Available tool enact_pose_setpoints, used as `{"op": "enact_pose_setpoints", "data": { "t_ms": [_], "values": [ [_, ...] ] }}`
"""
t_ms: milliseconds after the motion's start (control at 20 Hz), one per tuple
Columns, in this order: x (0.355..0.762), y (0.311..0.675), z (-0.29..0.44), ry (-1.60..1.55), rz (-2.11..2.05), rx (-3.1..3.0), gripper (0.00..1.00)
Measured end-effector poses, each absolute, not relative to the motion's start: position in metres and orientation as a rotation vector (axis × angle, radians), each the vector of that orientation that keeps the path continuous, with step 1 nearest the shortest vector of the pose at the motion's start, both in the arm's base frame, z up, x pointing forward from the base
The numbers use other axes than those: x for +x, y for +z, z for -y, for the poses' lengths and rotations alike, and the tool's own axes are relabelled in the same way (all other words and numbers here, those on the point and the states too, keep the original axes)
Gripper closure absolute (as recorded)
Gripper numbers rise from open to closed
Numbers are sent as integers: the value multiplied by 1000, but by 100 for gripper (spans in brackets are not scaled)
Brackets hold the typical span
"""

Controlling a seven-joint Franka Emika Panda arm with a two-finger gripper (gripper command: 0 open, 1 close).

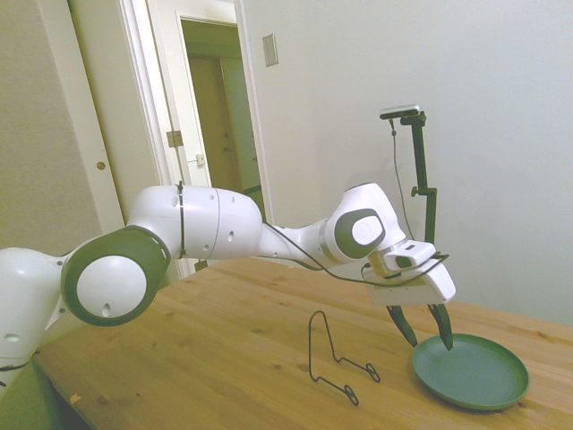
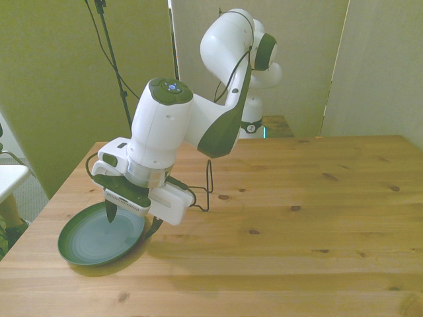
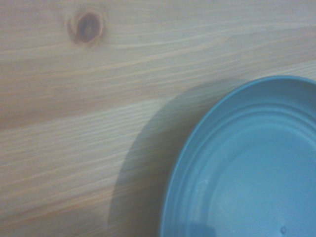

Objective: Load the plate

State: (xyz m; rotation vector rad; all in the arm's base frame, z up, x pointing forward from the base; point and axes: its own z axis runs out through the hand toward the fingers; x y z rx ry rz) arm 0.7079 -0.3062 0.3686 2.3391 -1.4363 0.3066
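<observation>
- Jaws spread apart, nothing between them; gripper (image 1: 423,333) hangs over the near rim of the plate (image 1: 474,374), one finger over the plate, the other outside its edge.
- Whether a fingertip touches the rim, can't tell from any view.
- Plate lies flat on the table (image 1: 224,349), at the corner on the front view's left (image 2: 99,239); not lifted.
- Wire stand (image 1: 336,363) stands empty just beside the plate.
- Progress, my read: early. No grasp yet; pinching the rim, lifting and setting the plate into the stand all remain.
- Side view shows the finger gap and the stand whole; in the front view the arm hides part of the stand (image 2: 208,188).
- Wrist view shows only plate rim (image 3: 207,143), shadow and wood grain.
</observation>
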Motion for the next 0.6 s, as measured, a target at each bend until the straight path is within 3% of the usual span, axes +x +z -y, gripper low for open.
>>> {"op": "enact_pose_setpoints", "data": {
  "t_ms": [50,600],
  "values": [
    [708,366,307,302,1434,2338,100],
    [704,356,315,293,1431,2323,100]
  ]
}}
